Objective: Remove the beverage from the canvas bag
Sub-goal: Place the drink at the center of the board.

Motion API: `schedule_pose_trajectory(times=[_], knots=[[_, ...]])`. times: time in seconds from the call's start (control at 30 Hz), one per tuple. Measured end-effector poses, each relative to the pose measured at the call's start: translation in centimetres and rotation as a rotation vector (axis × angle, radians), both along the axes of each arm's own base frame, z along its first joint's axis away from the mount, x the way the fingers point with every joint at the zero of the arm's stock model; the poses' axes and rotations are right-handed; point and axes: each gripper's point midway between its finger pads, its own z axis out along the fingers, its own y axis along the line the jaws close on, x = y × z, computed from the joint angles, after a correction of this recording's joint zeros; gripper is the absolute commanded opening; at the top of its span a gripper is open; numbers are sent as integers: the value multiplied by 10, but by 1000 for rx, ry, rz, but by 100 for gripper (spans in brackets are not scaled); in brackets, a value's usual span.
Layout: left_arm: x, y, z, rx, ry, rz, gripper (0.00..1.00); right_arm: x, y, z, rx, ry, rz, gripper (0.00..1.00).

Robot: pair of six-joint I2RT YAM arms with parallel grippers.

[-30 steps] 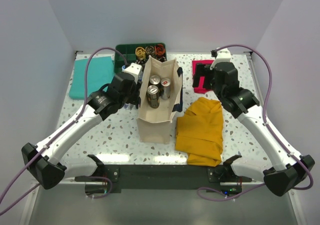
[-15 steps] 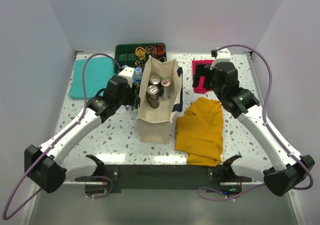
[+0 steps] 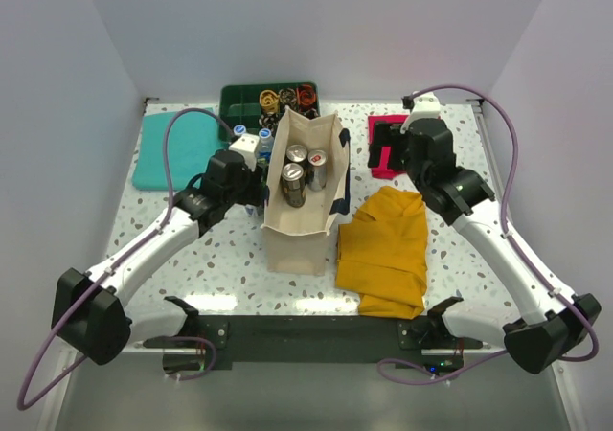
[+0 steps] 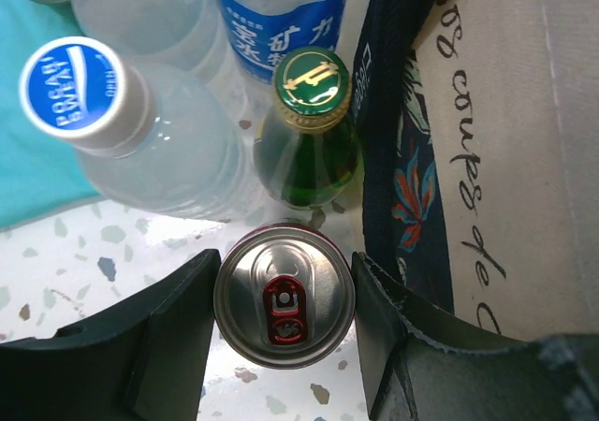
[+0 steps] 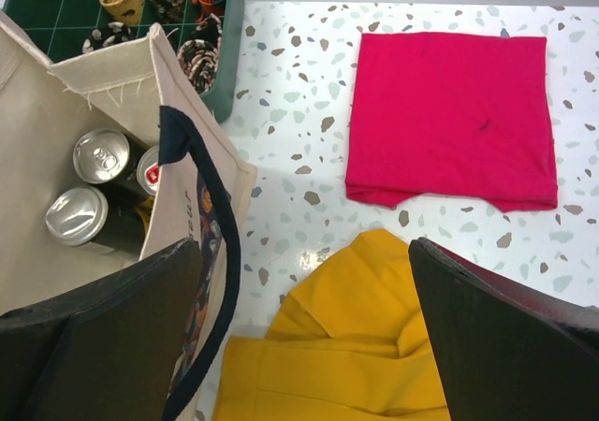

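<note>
The cream canvas bag (image 3: 302, 232) with navy handles stands upright mid-table, its printed side (image 4: 524, 159) at the right of the left wrist view. Three cans (image 3: 293, 184) stand inside it, also seen in the right wrist view (image 5: 77, 213). Outside the bag, just left of it, my left gripper (image 3: 251, 197) is shut on a silver-topped beverage can with a red tab (image 4: 284, 297), one finger (image 4: 178, 332) against each side, above the speckled tabletop. My right gripper (image 5: 299, 327) hangs open and empty to the right of the bag, over the cloths.
A clear bottle with a blue-and-white cap (image 4: 73, 89), a blue-labelled bottle (image 4: 276, 19) and a green glass bottle (image 4: 314, 84) stand just beyond the held can. Around lie a mustard cloth (image 3: 383, 249), a red cloth (image 5: 449, 112), a teal cloth (image 3: 172, 144) and a green tray (image 3: 239, 101).
My left arm has moved down beside the bag's wall, uncovering the bottles behind it. The right arm has stayed put.
</note>
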Motion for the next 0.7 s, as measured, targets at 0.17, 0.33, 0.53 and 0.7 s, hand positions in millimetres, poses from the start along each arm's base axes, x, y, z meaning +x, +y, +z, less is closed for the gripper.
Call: schedule_pose_trajectory(times=[0.17,0.33,0.53,0.7], knots=[[2,-8,-11,-14,24,-26,0,1,1,-3,-4,7,0,98],[1,-13,-22,-17,53,-48,0,2,1,-3,-4,7,0,98],[1,-20,-28,-30,73,-76,0,2,1,-3,-4,7,0,98],[3,-23,-28,-40,68,-85,0,2,1,-3,-4,7,0,98]])
